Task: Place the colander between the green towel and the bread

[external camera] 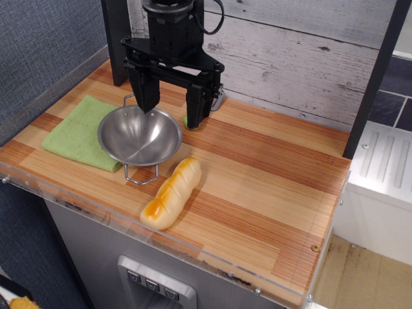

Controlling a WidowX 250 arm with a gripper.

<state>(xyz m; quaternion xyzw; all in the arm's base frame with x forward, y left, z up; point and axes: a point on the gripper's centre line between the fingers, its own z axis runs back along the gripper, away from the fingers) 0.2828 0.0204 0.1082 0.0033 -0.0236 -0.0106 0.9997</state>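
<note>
We see the colander (140,135) resting on the worktop (270,174) between the green towel (78,132) and the bread (171,193), overlapping the towel's edge. Our claw (170,109) hangs spread wide and empty above its far rim, so placing looks done; next we judge only a clean lift away is needed.

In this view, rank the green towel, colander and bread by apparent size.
1. Colander and green towel: too close to rank, since the colander hides part of the towel.
2. Bread: smallest.

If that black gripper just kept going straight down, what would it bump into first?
Probably the colander: the gripper, jaws open, points down over its back rim. Depth is unclear, so one finger might reach the wooden counter behind instead.
</note>
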